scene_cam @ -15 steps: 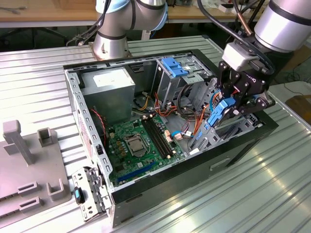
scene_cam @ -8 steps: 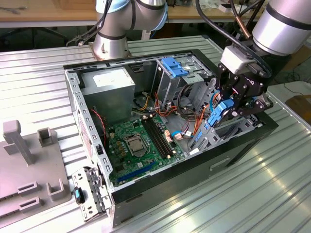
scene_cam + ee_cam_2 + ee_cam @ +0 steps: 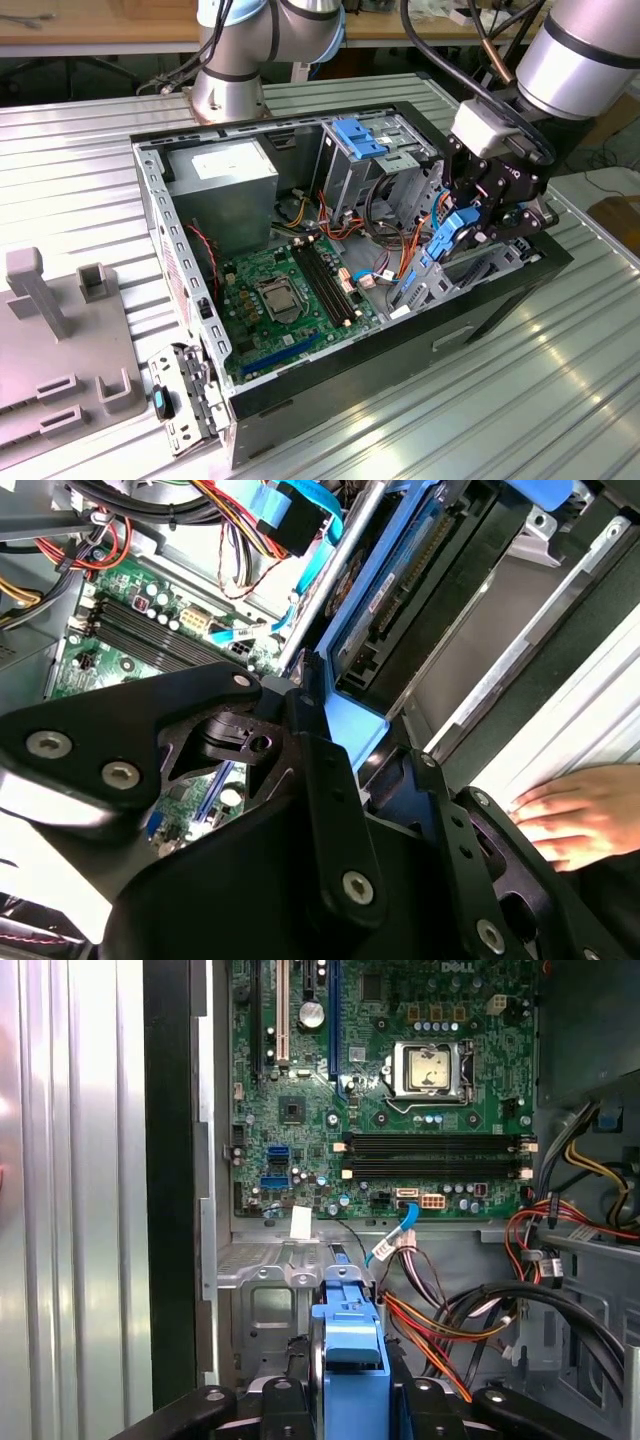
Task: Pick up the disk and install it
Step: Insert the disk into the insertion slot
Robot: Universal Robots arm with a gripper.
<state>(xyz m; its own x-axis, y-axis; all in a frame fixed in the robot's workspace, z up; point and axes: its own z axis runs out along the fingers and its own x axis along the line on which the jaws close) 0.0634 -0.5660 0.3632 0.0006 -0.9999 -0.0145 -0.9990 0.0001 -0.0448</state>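
One black metal computer case is lying open on its side on the ribbed silver metal table. It is holding a green motherboard on its floor and a boxy silver power supply in its far left corner (sides as in the exterior view). A ribbed light-blue plastic latch plate is sitting at its far wall. A tangle of red, orange, yellow and black cables is running between the board and the metal drive cage on the right. Outside the case, a grey plastic fixture is standing on the table at the near left.

The black gripper is hanging over the case's right side, above that cage. Its jaws are clamping the flat dark grey, blue-framed disk. In the first wrist view the black fingers are pressing on either side of the blue carrier. The disk is being held tilted, clear of the motherboard; whether it is touching the cage, I cannot tell.

In the second wrist view a person's hand is resting on the pale ribbed surface just beyond the case wall.
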